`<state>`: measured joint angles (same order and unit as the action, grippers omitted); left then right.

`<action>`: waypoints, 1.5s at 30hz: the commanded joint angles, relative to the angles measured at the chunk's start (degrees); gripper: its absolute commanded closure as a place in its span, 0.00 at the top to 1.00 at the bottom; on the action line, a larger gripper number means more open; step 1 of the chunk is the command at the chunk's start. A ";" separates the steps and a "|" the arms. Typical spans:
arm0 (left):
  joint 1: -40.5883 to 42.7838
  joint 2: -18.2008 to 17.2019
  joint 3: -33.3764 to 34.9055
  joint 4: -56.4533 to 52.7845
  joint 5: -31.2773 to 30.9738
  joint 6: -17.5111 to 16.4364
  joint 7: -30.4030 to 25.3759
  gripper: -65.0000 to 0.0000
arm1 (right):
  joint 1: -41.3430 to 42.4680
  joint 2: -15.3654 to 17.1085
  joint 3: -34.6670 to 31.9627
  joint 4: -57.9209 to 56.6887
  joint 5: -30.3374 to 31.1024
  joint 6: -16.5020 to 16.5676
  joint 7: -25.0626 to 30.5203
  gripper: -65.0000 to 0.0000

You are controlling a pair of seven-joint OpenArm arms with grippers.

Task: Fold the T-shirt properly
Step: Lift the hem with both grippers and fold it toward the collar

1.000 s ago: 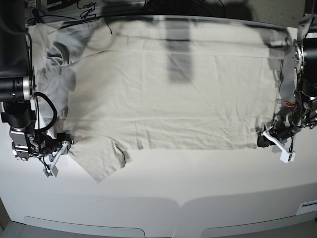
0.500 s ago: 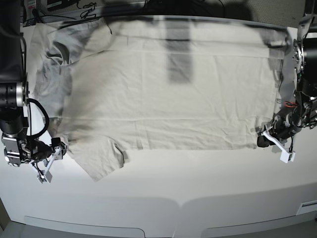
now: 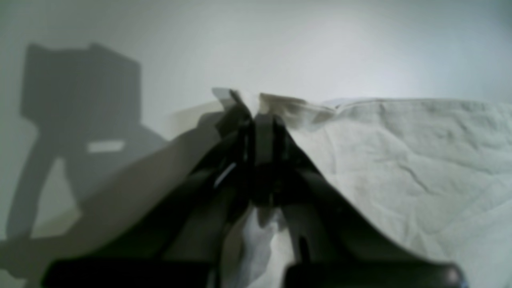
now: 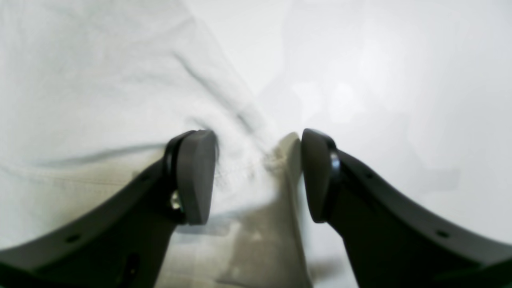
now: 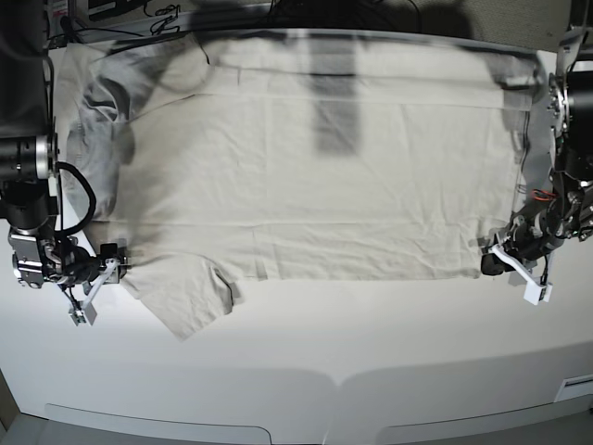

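The cream T-shirt (image 5: 315, 176) lies spread flat over the white table, one sleeve (image 5: 190, 301) pointing toward the front left. In the left wrist view my left gripper (image 3: 254, 116) is shut on a pinched-up edge of the T-shirt (image 3: 400, 160). In the base view that same left gripper (image 5: 496, 262) sits at the shirt's front right corner. My right gripper (image 4: 256, 172) is open, its two dark pads (image 4: 196, 176) straddling a hemmed edge of the T-shirt (image 4: 100, 100) without pressing it. The base view shows this right gripper (image 5: 100, 283) at the shirt's front left edge beside the sleeve.
The white table (image 5: 371, 352) extends in front of the shirt to its front edge. Cables and dark equipment (image 5: 120, 14) sit along the back edge. The arm bodies stand at the far left (image 5: 23, 158) and the far right (image 5: 570, 120).
My right gripper has opened wider and shifted slightly at the front left edge; the shirt's left part and sleeve have moved a little. The left arm has held still.
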<state>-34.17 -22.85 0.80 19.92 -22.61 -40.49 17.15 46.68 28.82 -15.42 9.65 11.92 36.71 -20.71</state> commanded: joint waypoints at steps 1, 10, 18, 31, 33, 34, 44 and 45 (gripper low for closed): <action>-0.90 -0.66 0.11 0.26 0.94 0.49 1.73 0.00 | 1.11 0.52 0.02 0.20 -1.25 -0.35 -2.14 0.52; -0.90 -0.66 0.11 0.26 0.94 0.49 1.73 0.00 | 1.11 0.55 0.02 0.20 -1.25 0.98 -6.47 0.23; -0.90 -0.66 0.11 0.26 0.92 0.49 1.68 0.00 | 1.16 0.55 0.02 0.20 -1.25 0.94 -5.97 0.00; -2.84 -2.25 0.00 0.44 -1.31 1.57 -6.51 0.00 | 8.76 0.55 0.02 0.31 3.52 1.31 -3.15 0.00; -3.26 -2.89 0.00 0.44 -2.29 1.99 -5.20 0.00 | 9.86 0.55 0.02 0.37 4.48 3.29 -3.69 0.00; -3.30 -3.30 0.00 0.46 -3.32 1.95 -4.92 0.00 | 10.16 0.59 0.02 0.37 5.51 3.29 -4.28 0.00; -3.13 -9.77 0.00 0.48 -13.46 1.88 0.72 0.00 | 10.29 1.05 0.02 1.01 10.01 3.29 -6.08 0.00; -3.13 -10.25 0.00 0.48 -13.99 1.84 1.40 0.00 | 10.27 1.20 0.02 1.01 10.95 3.29 -6.91 0.00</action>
<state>-35.57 -31.46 0.93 19.62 -35.88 -39.03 20.23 54.63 28.60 -15.49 9.76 22.96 40.56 -28.62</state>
